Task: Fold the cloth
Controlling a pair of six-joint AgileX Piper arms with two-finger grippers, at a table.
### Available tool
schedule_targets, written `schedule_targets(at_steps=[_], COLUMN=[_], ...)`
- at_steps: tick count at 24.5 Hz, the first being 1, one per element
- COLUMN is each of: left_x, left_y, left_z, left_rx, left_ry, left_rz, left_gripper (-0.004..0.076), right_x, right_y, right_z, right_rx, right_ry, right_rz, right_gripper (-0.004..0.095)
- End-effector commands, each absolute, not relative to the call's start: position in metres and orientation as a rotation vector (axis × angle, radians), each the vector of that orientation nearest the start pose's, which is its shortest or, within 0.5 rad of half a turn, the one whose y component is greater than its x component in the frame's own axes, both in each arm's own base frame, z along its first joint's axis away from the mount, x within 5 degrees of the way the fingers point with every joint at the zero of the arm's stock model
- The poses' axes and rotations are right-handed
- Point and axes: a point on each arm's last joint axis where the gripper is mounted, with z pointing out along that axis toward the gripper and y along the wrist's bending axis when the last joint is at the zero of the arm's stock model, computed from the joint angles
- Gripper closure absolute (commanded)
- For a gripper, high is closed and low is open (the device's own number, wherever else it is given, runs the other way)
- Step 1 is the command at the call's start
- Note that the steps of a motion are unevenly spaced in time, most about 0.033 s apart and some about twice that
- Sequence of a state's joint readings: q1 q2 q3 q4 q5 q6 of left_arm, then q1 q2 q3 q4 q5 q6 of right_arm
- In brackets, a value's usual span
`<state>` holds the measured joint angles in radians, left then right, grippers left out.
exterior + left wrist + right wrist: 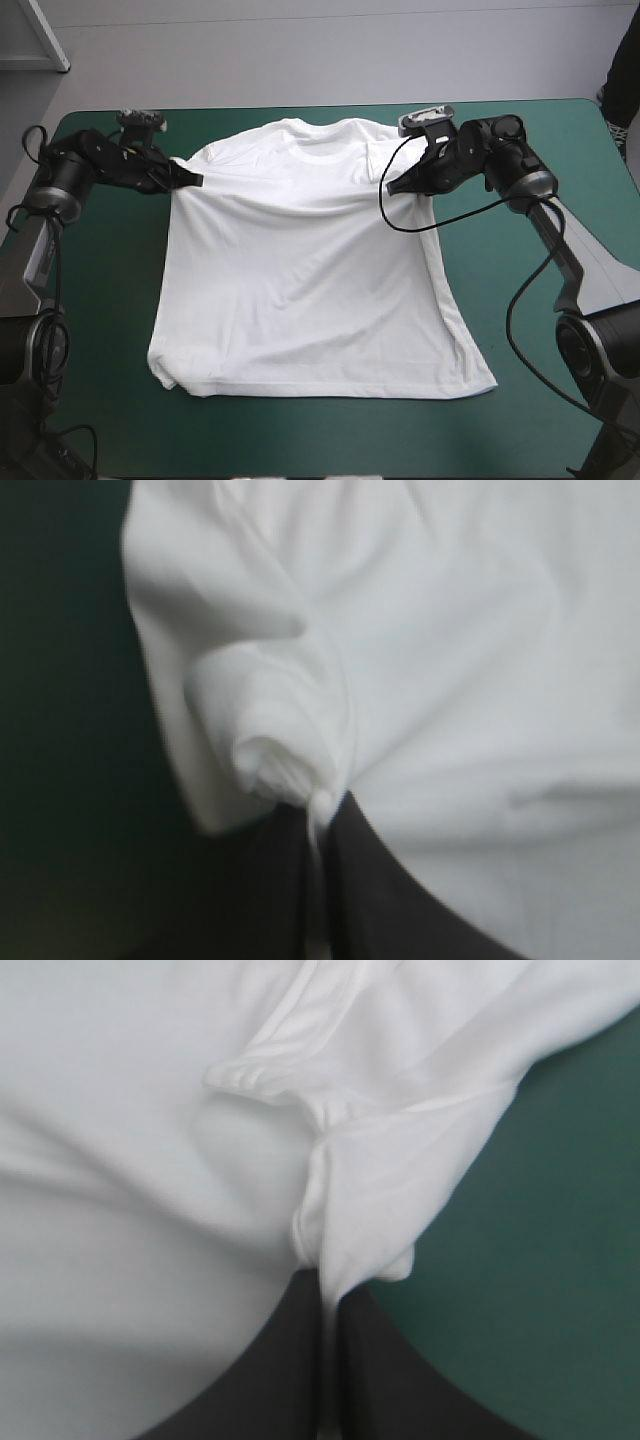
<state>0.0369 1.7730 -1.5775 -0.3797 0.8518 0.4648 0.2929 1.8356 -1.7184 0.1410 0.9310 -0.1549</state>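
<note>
The white T-shirt (300, 290) is partly lifted off the teal-green table cover (100, 300) by both my grippers, collar toward the far edge, hem toward the near edge. My left gripper (196, 181) is shut on the T-shirt at its left armpit, where the sleeve is bunched. In the left wrist view the cloth (420, 660) is rolled up right at my left gripper (322, 810). My right gripper (392, 187) is shut on the T-shirt at its right armpit. The right wrist view shows a pinched fold of cloth (350, 1190) rising from my right gripper (322, 1278). Both sleeves are tucked inward.
Bare teal-green cover runs along both sides of the shirt and along the near edge (330, 440). A white frame corner (40, 40) stands beyond the table's far left.
</note>
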Motion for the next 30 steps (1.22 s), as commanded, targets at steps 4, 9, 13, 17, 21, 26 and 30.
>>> schedule_targets(at_steps=[4, 9, 13, 17, 21, 26, 30], left_x=[0.364, 0.333, 0.307, 0.298, 0.318, 0.386, 0.417], left_y=[-0.017, -0.019, -0.014, -0.012, -0.012, -0.012, -0.009], left_z=[0.461, 0.530, 0.567, 0.576, 0.566, 0.535, 0.522], left_rx=[0.374, 0.402, 0.396, 0.396, 0.356, 0.275, 0.210], left_ry=[2.087, 1.919, 1.839, 1.819, 1.829, 1.758, 1.668], left_rz=[-0.204, -0.166, -0.057, -0.010, -0.047, -0.134, -0.153], left_gripper=[0.0705, 0.0705, 0.0705, 0.0705, 0.0705, 0.0705, 0.0705], right_x=[0.362, 0.336, 0.311, 0.298, 0.309, 0.370, 0.408], right_y=[0.114, 0.107, 0.099, 0.094, 0.097, 0.105, 0.091], right_z=[0.447, 0.511, 0.557, 0.582, 0.588, 0.567, 0.550], right_rx=[-0.439, -0.412, -0.393, -0.367, -0.355, -0.311, -0.210], right_ry=[2.132, 1.952, 1.819, 1.696, 1.583, 1.426, 1.352], right_rz=[0.179, 0.194, 0.188, 0.183, 0.173, 0.130, 0.173], right_gripper=[0.0925, 0.0925, 0.0925, 0.0925, 0.0925, 0.0925, 0.0925])
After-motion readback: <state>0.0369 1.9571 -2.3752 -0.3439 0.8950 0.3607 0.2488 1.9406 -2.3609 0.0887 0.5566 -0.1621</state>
